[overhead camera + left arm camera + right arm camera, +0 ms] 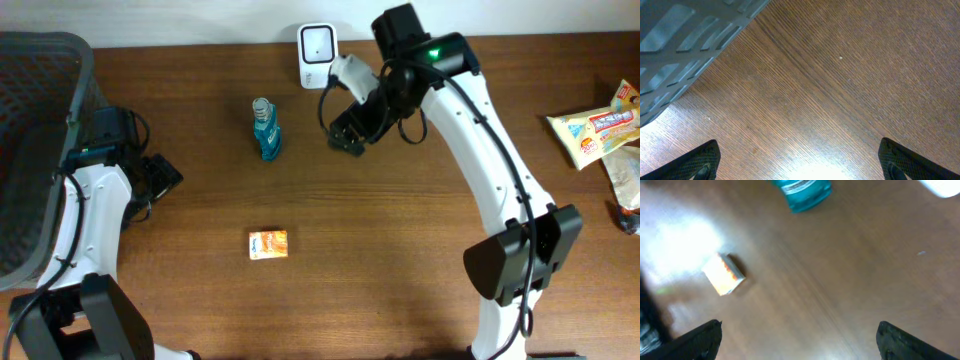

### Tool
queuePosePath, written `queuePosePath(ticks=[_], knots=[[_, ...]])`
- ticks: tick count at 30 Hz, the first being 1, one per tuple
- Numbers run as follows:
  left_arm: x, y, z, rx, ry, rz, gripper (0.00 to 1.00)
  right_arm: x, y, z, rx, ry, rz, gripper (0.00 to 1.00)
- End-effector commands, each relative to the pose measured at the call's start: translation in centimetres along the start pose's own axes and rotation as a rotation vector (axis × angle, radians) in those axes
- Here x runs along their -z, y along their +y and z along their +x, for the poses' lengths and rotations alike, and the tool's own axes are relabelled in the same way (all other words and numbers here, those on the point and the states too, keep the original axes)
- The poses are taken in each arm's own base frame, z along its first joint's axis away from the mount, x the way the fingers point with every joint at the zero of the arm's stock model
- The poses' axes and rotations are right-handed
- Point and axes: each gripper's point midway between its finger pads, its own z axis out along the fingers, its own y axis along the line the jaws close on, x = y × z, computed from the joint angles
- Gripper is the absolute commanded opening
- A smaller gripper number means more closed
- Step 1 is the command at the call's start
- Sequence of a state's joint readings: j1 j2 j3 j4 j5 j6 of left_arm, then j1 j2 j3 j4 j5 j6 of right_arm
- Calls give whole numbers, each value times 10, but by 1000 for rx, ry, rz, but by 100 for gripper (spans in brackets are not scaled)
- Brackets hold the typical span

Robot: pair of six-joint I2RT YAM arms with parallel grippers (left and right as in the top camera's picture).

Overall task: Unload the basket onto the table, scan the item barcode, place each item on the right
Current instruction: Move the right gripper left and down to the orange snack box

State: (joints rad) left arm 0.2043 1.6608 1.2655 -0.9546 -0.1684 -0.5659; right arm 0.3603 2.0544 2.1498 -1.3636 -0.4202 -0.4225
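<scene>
I judge nothing scanned yet: my left gripper and right gripper gape wide and empty, while the small orange cardboard box lies on the brown wooden table, well apart from the white scanner.

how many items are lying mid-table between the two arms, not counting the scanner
2. The bottle is toward the far edge, left of the scanner. The box is nearer the front. A packet lies apart at the right edge, where others may be cut off.
</scene>
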Motion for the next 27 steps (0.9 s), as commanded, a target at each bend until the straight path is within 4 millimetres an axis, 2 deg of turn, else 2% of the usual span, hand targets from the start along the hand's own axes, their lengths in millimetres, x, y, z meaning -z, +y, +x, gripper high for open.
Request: queuePosePath(ticks=[1, 3, 6, 11, 15, 17, 20, 27], knots=[[-5, 4, 1, 7, 12, -15, 99, -28, 45, 10, 123, 82, -110, 99], [-5, 4, 1, 8, 12, -15, 99, -49, 75, 19, 235, 138, -159, 99], [-5, 4, 1, 7, 12, -15, 99, -78, 109, 30, 337, 197, -186, 100], [-5, 4, 1, 8, 12, -15, 99, -116, 141, 44, 468, 279, -100, 91], [-5, 4, 1, 7, 12, -15, 99, -142, 160, 46, 553, 282, -22, 89], [-5, 4, 1, 7, 12, -15, 99, -153, 165, 45, 575, 257, -19, 86], [-5, 4, 1, 7, 12, -15, 99, -170, 161, 44, 580, 216, -13, 77], [-5, 4, 1, 8, 12, -15, 99, -197, 151, 37, 512, 122, 17, 75]])
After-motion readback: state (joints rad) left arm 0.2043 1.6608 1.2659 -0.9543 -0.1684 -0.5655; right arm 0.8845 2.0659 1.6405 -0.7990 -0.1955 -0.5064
